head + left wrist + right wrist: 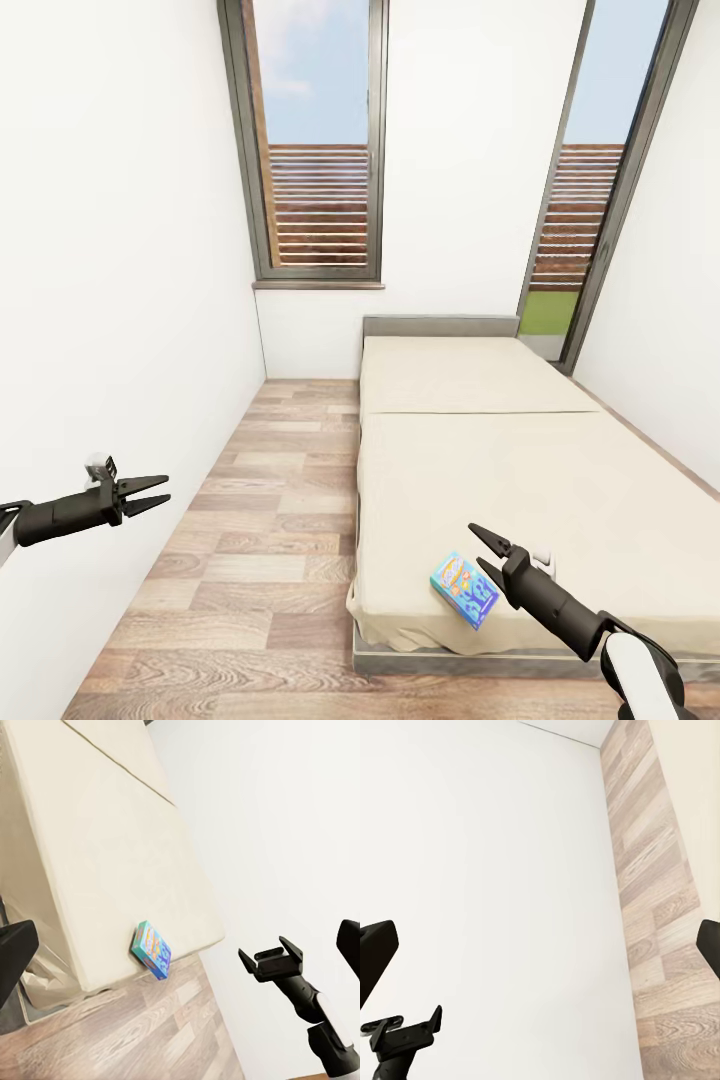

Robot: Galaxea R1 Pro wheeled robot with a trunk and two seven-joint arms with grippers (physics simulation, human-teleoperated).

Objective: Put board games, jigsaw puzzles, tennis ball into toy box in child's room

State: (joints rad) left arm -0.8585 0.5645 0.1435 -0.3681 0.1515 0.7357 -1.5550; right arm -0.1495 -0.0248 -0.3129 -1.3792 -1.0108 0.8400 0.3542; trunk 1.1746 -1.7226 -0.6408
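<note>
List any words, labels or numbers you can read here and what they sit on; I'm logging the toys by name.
Small blue board game near the foot end of the bed: it carries colourful printing, too small and blurred to read in the head view or the left wrist view.
No other text, number or sign shows on the walls, windows, floor or arms.

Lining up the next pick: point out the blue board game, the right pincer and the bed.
blue board game (pixel 465 589), head view, middle of its printed face.
right pincer (pixel 481 550), head view, between its fingertips.
bed (pixel 480 455), head view, bare mattress top.
</note>
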